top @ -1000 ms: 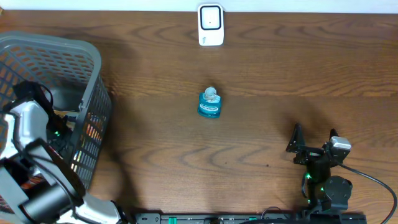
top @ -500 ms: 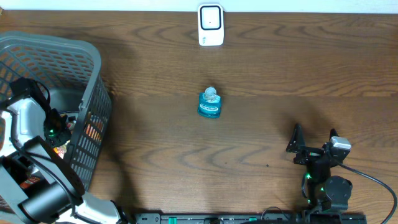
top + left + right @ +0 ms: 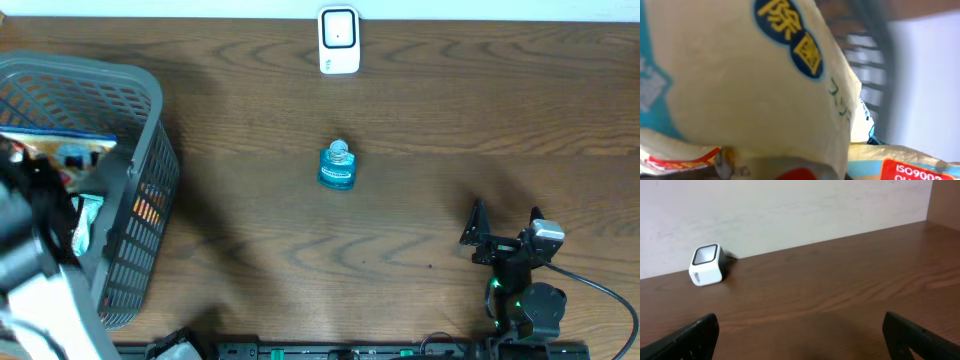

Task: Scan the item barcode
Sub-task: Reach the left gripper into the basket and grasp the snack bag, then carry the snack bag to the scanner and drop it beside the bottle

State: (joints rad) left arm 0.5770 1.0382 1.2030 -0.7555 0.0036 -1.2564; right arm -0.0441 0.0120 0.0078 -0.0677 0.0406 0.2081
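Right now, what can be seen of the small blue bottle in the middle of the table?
The bottle is small, with a translucent teal-blue body that looks like plastic, a band of white print around it and a pale rounded cap. It seems to stand upright near the middle of the wooden table, nearer the robot than the white scanner and well apart from it. Only the table touches it. The print is too small to read.

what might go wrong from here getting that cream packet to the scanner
1. The cream plastic packet fills the left wrist view with no barcode showing, so it may reach the white box scanner wrong side first.
2. The small blue bottle stands upright in front of the scanner; a low swing in from the grey mesh basket could topple it.
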